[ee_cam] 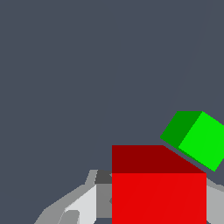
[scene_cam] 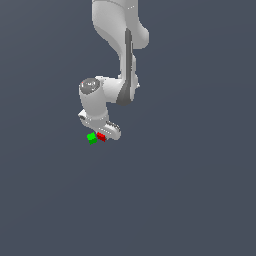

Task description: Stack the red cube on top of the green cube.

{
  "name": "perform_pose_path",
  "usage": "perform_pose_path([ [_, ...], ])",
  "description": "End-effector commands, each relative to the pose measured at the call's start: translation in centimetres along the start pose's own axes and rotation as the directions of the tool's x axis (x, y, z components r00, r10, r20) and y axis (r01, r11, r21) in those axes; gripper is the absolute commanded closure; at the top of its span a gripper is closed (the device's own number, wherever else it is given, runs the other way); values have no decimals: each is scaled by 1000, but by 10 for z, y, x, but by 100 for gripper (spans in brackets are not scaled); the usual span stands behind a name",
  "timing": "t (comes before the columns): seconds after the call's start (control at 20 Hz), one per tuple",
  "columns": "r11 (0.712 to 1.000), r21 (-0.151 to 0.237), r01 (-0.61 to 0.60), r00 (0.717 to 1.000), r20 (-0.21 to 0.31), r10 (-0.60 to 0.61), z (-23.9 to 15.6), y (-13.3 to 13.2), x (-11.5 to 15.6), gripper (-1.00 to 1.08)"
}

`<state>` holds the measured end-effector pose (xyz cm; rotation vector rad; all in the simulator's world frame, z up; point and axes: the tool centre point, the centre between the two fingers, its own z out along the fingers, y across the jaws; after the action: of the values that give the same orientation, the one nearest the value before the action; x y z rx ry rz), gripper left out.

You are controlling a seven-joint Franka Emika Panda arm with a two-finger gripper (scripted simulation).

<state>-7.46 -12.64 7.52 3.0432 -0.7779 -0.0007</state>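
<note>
The red cube (ee_cam: 158, 192) fills the near part of the wrist view, sitting between my gripper's (ee_cam: 153, 214) grey fingers (ee_cam: 81, 205), which press against its sides. Past it, and looking much smaller, the green cube (ee_cam: 194, 139) lies on the floor, turned at an angle. In the exterior view the white hand hangs low with the gripper (scene_cam: 103, 134) shut on the red cube (scene_cam: 101, 136). The green cube (scene_cam: 92, 138) sits right beside it, toward the exterior view's left. Most of the fingers are hidden behind the hand.
A plain dark grey-blue floor (scene_cam: 190, 200) surrounds the cubes. The white arm (scene_cam: 125, 60) comes down from the top of the exterior view. No other objects show.
</note>
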Motion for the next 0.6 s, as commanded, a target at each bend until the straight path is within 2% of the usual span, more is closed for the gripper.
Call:
perform_pose_path([
  [0.0, 1000, 1, 2, 1000, -1, -2, 4, 22, 5, 108],
  [0.3, 1000, 0, 2, 1000, -1, -2, 11, 58, 15, 108],
  [0.55, 1000, 0, 2, 1000, -1, -2, 14, 71, 19, 108],
])
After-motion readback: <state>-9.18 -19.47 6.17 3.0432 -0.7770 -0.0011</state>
